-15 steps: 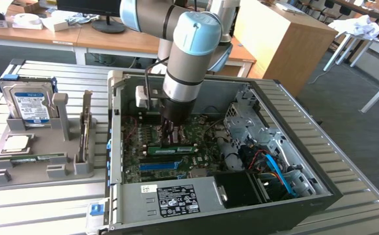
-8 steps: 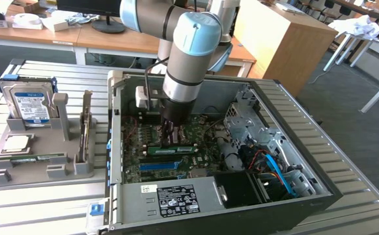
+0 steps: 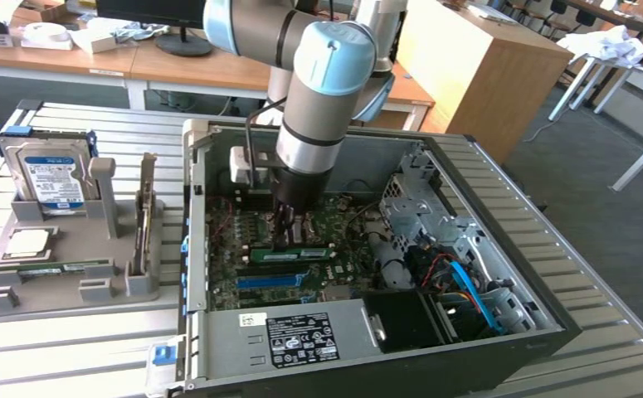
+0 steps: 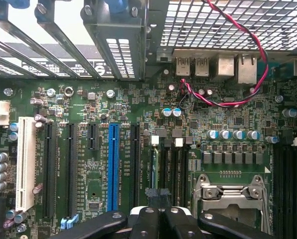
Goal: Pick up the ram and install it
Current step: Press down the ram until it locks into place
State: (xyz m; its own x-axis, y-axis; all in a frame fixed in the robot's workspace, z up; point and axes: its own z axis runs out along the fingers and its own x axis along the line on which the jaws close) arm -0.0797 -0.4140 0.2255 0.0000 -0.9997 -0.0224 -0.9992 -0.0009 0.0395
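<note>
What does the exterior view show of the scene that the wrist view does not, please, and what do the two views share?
Exterior view alone: the arm reaching down into the open computer case, a green ram stick standing on the motherboard under the gripper, and a grey holder on the exterior view's left with a blue-labelled hard drive and a silver processor chip.

Wrist view alone: the white slot and the empty processor socket.

Both: the motherboard, its blue slot, and the shut gripper.

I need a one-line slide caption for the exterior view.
Robot arm's end effector presses the ram onto the motherboard inside the open computer case.
</note>
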